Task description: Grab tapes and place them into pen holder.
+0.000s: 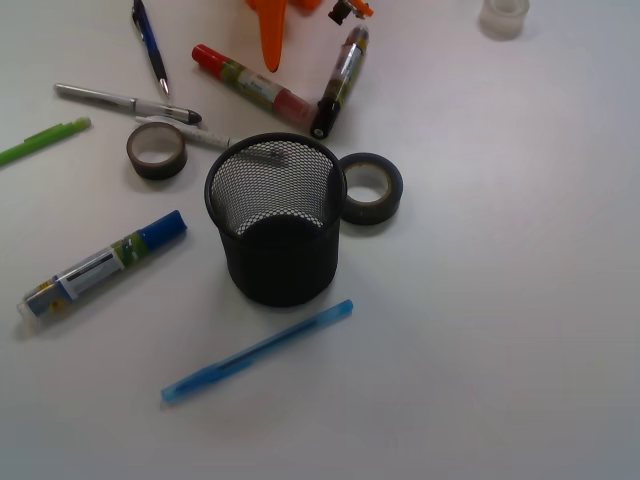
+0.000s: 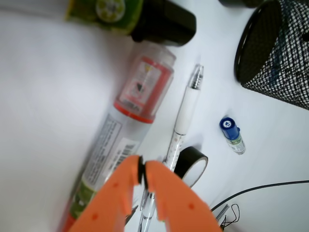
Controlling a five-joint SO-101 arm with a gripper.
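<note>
The black mesh pen holder stands mid-table and looks empty; it also shows at the right of the wrist view. One dark tape lies to its left and shows in the wrist view just beyond my jaws. A second dark tape touches the holder's right side. The translucent tape lies at the far right. My orange gripper hangs at the far edge above the red-capped marker, away from all tapes. In the wrist view the gripper has its jaws shut with nothing between them.
Several pens and markers lie around: a black-capped marker, a white pen, a green pen, a blue-capped marker and a blue pen in front of the holder. A black cable crosses the wrist view.
</note>
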